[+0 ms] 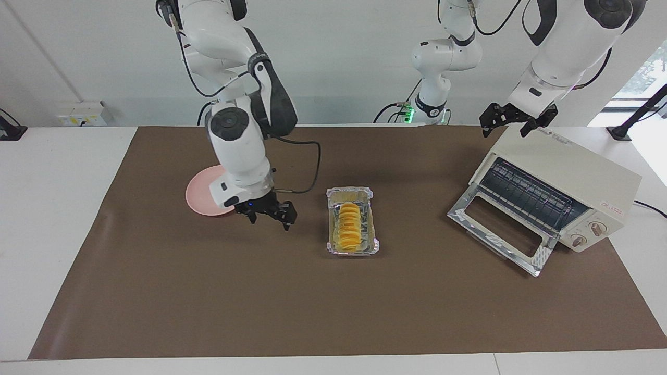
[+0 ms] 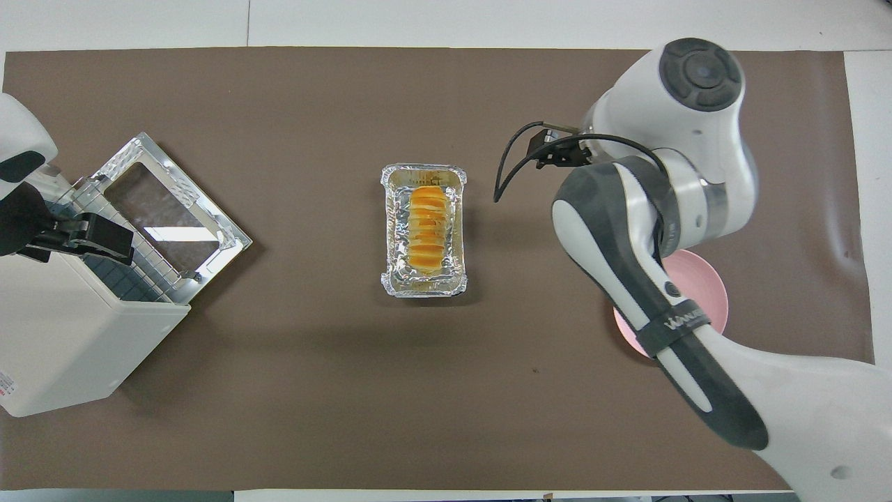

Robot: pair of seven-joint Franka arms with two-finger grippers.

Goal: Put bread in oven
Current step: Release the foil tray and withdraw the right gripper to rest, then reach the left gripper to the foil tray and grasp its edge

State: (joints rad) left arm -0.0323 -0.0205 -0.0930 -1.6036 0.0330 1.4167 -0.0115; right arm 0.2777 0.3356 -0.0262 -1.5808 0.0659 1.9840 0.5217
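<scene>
The bread [image 1: 349, 226] lies in its foil tray [image 1: 371, 195], well apart from the open oven [image 1: 573, 179]. The right gripper [image 1: 267, 213] hovers empty, fingers spread, beside the tray; the left gripper [image 1: 516, 119] waits, parted, above the oven. Transfer remains undone.

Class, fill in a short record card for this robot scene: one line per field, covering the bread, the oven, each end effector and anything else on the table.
bread: lying in the foil tray, mid-table
oven: at the left arm's end, door dropped open, rack visible
right end effector: open, empty, over the mat between pink plate and tray
left end effector: waiting above the oven's top
bread in oven: not yet
</scene>
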